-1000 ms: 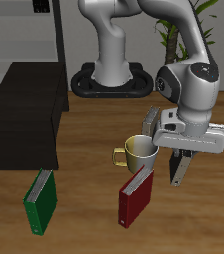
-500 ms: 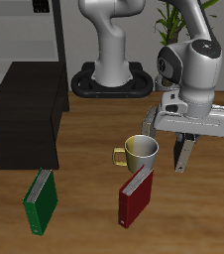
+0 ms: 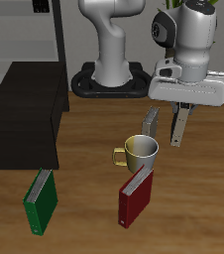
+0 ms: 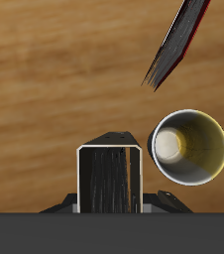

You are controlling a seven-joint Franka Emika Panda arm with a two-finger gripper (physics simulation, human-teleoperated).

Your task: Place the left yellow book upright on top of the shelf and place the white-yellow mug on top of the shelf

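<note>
One red book (image 3: 136,195) near white-yellow mug (image 3: 140,154)

- The exterior view looks from the front and from above, facing the robot's base at the table's (image 3: 84,129) back edge. It stands far enough to show the shelf (image 3: 25,114), the arm and the front part of the table.
- The wrist view looks straight down from the gripper (image 4: 109,189), well above the wooden surface.
- Both views share the white-yellow mug (image 3: 139,154) (image 4: 191,147) and the red book (image 3: 136,193) (image 4: 181,40) beside it.
</note>
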